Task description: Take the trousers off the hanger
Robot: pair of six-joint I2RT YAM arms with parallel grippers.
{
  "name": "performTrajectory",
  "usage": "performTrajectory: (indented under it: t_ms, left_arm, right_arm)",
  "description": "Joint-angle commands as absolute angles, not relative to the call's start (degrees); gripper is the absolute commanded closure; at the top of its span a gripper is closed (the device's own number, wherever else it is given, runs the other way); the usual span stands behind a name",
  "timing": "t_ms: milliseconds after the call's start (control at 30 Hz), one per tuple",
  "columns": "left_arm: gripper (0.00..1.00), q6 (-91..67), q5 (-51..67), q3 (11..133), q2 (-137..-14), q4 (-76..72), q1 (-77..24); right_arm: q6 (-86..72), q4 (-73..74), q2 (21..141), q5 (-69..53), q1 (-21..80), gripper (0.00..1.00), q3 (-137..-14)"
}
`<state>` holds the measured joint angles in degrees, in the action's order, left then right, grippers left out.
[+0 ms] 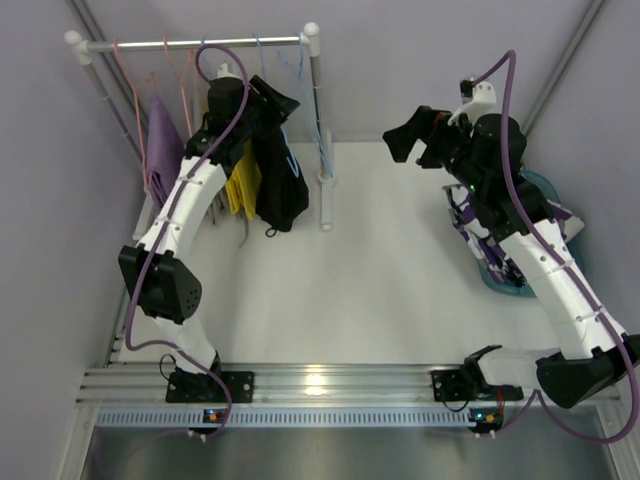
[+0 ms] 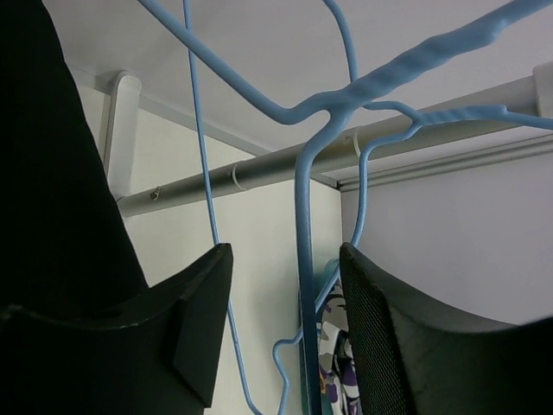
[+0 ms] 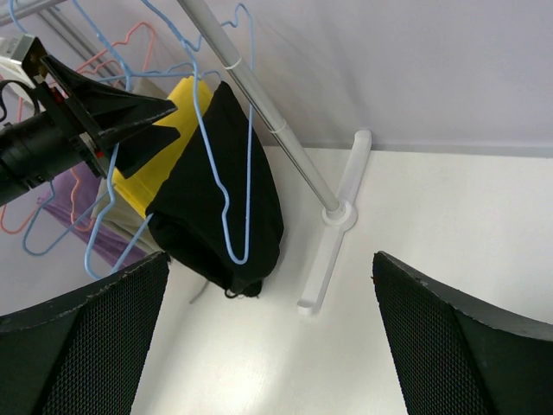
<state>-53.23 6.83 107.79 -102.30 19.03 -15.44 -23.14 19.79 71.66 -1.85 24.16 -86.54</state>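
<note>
The black trousers (image 1: 281, 180) hang folded over a blue hanger (image 3: 232, 186) on the white rail (image 1: 200, 43); they also show in the right wrist view (image 3: 194, 203). My left gripper (image 1: 268, 100) is open at the top of them, with a blue hanger wire (image 2: 304, 259) between its fingers (image 2: 285, 252) and black cloth (image 2: 47, 173) on its left. The camouflage trousers (image 1: 478, 238) lie in a teal basket (image 1: 495, 280), partly hidden by my right arm; they show small in the left wrist view (image 2: 342, 385). My right gripper (image 1: 412, 140) is open and empty in mid-air (image 3: 270, 259).
A yellow garment (image 1: 243, 185) and a lilac garment (image 1: 163, 140) hang left of the black trousers. Pink hangers (image 1: 135, 80) and more blue hangers (image 1: 290, 60) hang on the rail. The rack's post and foot (image 1: 325, 190) stand on the white table.
</note>
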Motion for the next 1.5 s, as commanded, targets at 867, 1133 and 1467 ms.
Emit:
performTrajectory:
  t_ms: [867,1133,1467]
  left_arm:
    - [1.00,-63.3,22.5,110.7,-101.1,5.4,-14.9]
    - [1.00,-57.3,21.9,116.6,-99.5,6.4,-14.9]
    - [1.00,-56.5,22.4,113.3,-92.4,11.0,-15.4]
  right_arm:
    - [-24.4,20.0,69.9,-6.6,20.7,0.00,-85.0]
    - [-23.8,19.7,69.3,-7.9,20.6,0.01,-84.6]
    - [-22.1,20.8,66.8,-7.6,20.6,0.00,-83.1]
